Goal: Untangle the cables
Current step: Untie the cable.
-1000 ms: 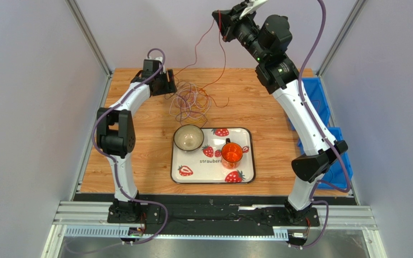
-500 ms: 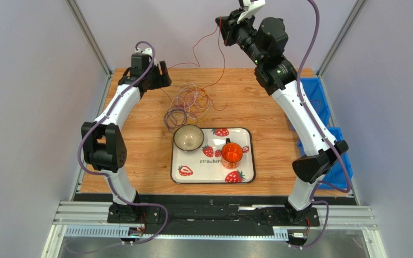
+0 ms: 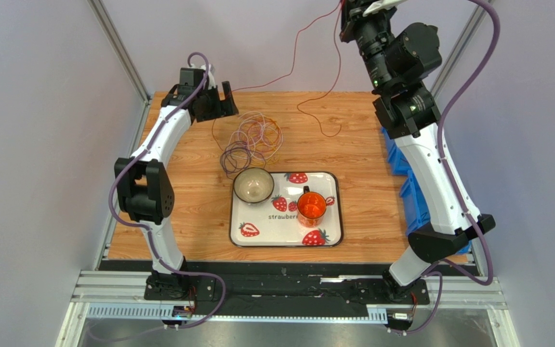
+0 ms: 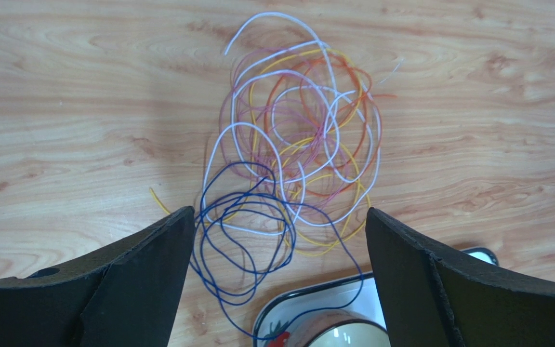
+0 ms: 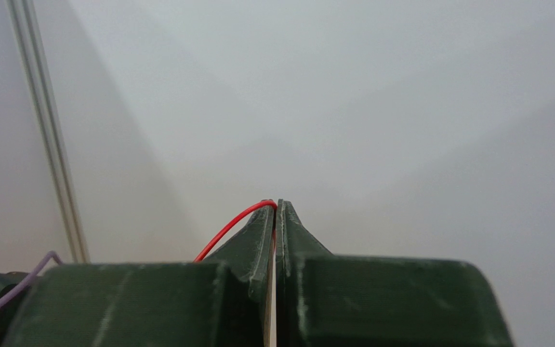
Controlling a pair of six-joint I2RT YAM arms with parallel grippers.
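1. High above the table's far edge, my right claw (image 5: 274, 206) is pinched together on one red cable (image 5: 228, 228). I judge the height is meant to draw that strand clear of the rest.
2. My left claw (image 4: 277, 217) hangs spread wide over the cables (image 4: 302, 137) and grips nothing, well placed to pin the heap down.
3. That tangle lies on the wooden table (image 3: 186, 217), just beyond the bowl (image 3: 253, 186).
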